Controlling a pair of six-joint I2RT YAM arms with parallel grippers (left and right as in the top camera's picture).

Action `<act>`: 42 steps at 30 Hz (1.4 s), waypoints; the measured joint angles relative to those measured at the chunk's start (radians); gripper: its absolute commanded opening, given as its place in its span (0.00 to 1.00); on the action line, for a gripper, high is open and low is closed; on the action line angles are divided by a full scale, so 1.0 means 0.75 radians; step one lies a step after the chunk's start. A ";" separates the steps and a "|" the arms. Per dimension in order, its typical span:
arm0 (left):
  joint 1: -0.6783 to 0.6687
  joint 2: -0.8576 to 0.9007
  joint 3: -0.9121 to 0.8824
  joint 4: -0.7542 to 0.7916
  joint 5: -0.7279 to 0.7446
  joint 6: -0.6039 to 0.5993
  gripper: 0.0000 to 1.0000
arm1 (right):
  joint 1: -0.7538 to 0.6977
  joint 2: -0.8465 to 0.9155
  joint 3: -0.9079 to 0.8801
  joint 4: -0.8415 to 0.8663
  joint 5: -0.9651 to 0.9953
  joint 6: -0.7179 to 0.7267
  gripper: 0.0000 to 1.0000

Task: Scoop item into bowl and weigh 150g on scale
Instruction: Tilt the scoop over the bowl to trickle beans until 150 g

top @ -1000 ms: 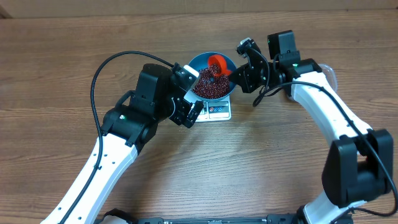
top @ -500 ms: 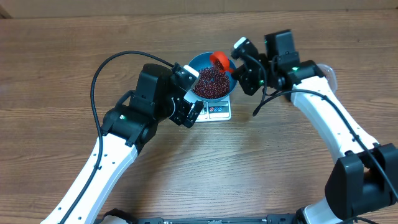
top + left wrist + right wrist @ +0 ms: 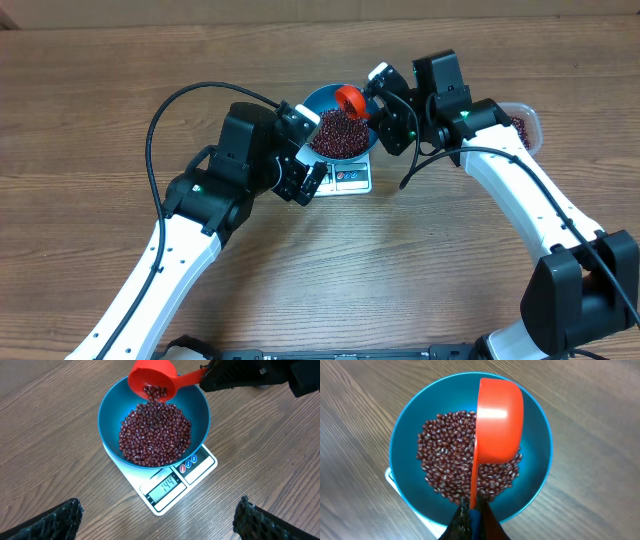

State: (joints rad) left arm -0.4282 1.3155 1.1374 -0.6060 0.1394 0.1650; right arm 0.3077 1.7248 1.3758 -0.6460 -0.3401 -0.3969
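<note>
The right pincer (image 3: pixel 472 512) is clamped on the handle of an orange-red scoop (image 3: pixel 500 420), holding it tipped over the far side of the blue bowl (image 3: pixel 102 415). A few beans (image 3: pixel 155 435) are dropping from the scoop's mouth onto the heap that fills the bottom of the bowl. The bowl sits on the white scale (image 3: pixel 200 467), which stands toward the far edge of the table (image 3: pixel 400 270), about midway along it. Its display (image 3: pixel 166 485) appears to read 144. The left pincer (image 3: pixel 157 520) hangs at the left side of the scale with its fingers (image 3: pixel 55 522) wide apart, gripping nothing. A clear tub (image 3: pixel 525 120) with more beans stands to the right, partly hidden behind the right arm.
</note>
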 measured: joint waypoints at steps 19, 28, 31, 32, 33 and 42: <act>-0.001 0.000 0.000 0.001 0.000 0.000 1.00 | -0.114 0.000 0.000 -0.049 -0.371 0.354 0.04; 0.000 0.000 0.000 0.001 0.000 0.000 1.00 | -0.138 0.000 0.000 -0.069 -0.391 0.359 0.04; 0.000 0.000 0.000 0.001 0.000 0.000 1.00 | -0.138 0.000 0.000 -0.069 -0.399 0.360 0.04; 0.000 0.000 0.000 0.001 0.000 0.000 1.00 | -0.138 0.000 0.000 -0.070 -0.399 0.360 0.04; -0.001 0.000 0.000 0.001 0.000 0.000 1.00 | -0.138 0.000 0.000 -0.071 -0.400 0.360 0.04; 0.000 0.000 0.000 0.001 0.000 0.000 1.00 | -0.140 0.000 0.000 -0.092 -0.422 0.402 0.04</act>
State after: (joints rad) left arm -0.4282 1.3155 1.1374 -0.6056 0.1394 0.1650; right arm 0.2024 1.7248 1.3758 -0.7147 -0.6567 -0.0956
